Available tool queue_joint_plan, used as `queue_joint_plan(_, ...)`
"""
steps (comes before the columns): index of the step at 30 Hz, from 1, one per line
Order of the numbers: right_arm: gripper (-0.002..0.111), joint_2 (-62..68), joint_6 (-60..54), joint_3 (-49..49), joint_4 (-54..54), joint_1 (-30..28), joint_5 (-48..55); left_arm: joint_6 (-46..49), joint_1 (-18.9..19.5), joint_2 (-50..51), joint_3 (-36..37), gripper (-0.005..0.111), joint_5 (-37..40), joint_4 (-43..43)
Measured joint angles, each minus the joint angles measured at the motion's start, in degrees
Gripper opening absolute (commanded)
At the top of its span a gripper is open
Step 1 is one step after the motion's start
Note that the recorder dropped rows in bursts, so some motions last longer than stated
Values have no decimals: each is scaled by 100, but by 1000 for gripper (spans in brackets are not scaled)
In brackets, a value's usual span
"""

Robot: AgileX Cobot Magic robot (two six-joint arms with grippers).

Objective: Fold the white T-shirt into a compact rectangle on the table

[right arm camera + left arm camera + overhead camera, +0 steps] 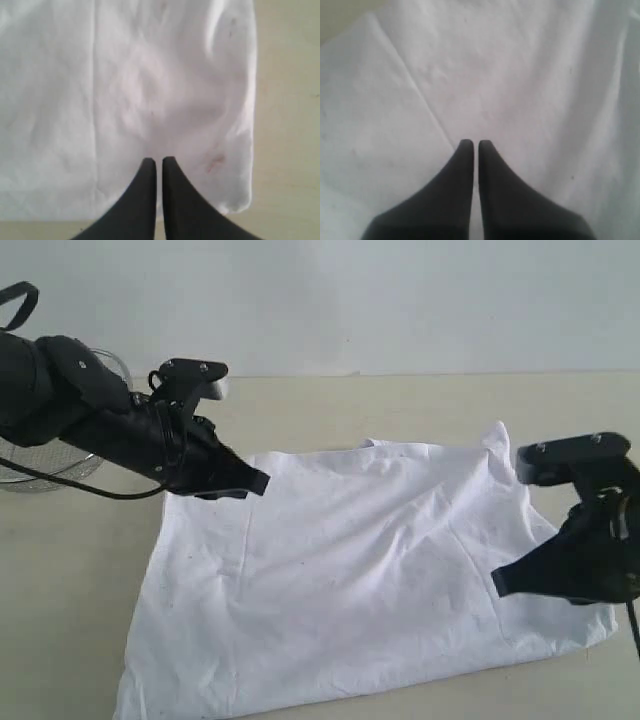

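The surface (400, 400) is the biggest thing here. It is pale beige and flat, and it goes all the way across the picture.

The white T-shirt (350, 570) lies spread out on the surface. It fills the middle and reaches down to 7 o'clock and over to 4 o'clock. It looks like a rough box shape with soft wrinkles. A long crease (420, 95) runs across the cloth in the left wrist view.

The left arm (100, 410) is black and comes in from 9 o'clock. The left jaws are pressed together with nothing between them. Their tip is over the shirt's edge at about 10 o'clock. I cannot tell if the tip touches the cloth.

The right arm (590, 530) is black too and sits at 4 o'clock. The right jaws are also together and hold nothing. They point in over the shirt's right side, near its edge.

A round wire basket (40, 475) peeks out behind the left arm at 9 o'clock, off the shirt.

A tiny reddish mark (216, 161) shows on the cloth near the right jaws. A few little grey specks (478, 530) dot the shirt.
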Motion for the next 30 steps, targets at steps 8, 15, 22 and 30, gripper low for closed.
queue_joint_plan(8,0,-1189,-96,-280,23,0,12,21,0,-104,-391,5,-982,-276)
queue_joint_plan(15,0,-1594,-96,-302,43,0,-106,21,0,-104,-499,5,-1726,-307)
queue_joint_plan(22,0,-1645,-37,-302,127,0,-306,21,0,-104,-509,5,-2144,-212)
queue_joint_plan(30,0,-1471,1092,-312,173,0,-683,23,0,-104,-509,5,-1851,-62)
